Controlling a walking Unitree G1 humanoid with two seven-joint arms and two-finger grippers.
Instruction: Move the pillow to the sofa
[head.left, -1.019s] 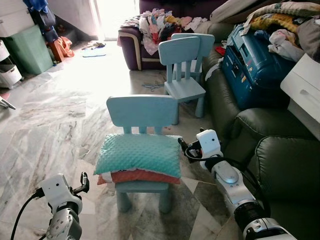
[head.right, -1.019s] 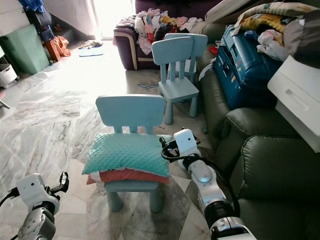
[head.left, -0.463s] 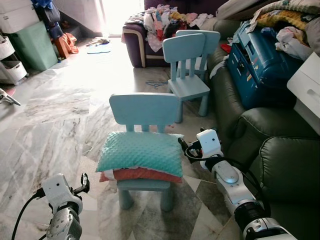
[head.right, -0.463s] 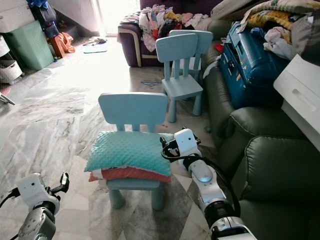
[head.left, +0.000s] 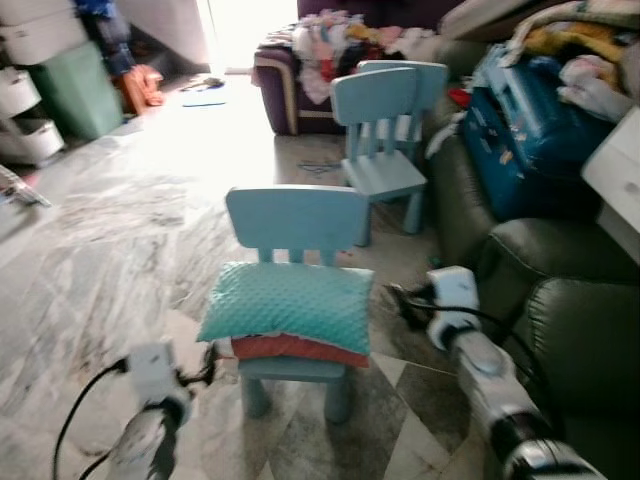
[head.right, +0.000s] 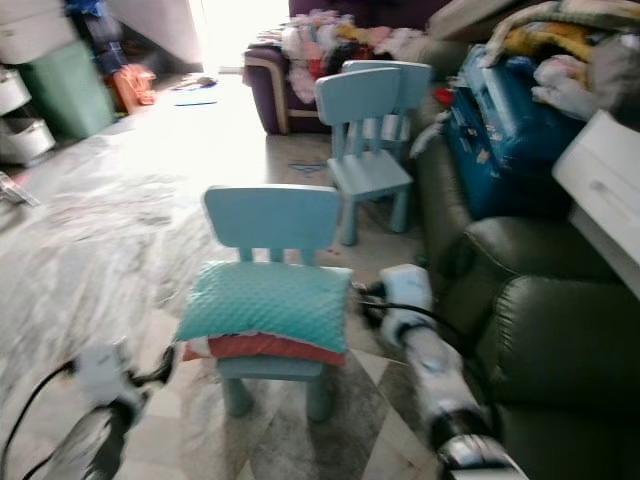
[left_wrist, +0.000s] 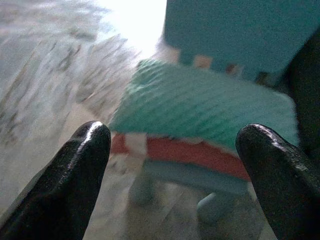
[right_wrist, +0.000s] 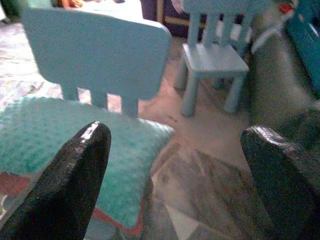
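A dark green leather sofa (head.left: 570, 330) was seen along the robot's right, its far cushions heaped with a large blue hard case (head.left: 520, 130) and crumpled laundry. A pale marble floor (head.left: 110, 250) was spread over the rest of the room, with a purple armchair (head.left: 280, 80) piled with clothes at the far end. Between floor and sofa a small light-blue plastic chair (head.left: 295, 225) was stood, and a second chair of the same kind (head.left: 385, 120) was set further back, close against the sofa's side. On the nearer chair's seat a teal dimpled pillow (head.left: 290, 305) was laid flat on top of a red cushion (head.left: 295, 350).

The right gripper (head.left: 395, 293) was held just beside the pillow's right edge, apart from it, in the gap between chair and sofa. The left gripper (head.left: 205, 365) was held low, near the chair's front left corner. Both head views were blurred.

In the right wrist view the gripper's two black fingers (right_wrist: 75, 190) were seen spread wide, with the chair back and the pillow's corner between them. In the left wrist view the fingers (left_wrist: 70, 185) were likewise spread wide, framing the pillow's front edge and the red cushion beneath.
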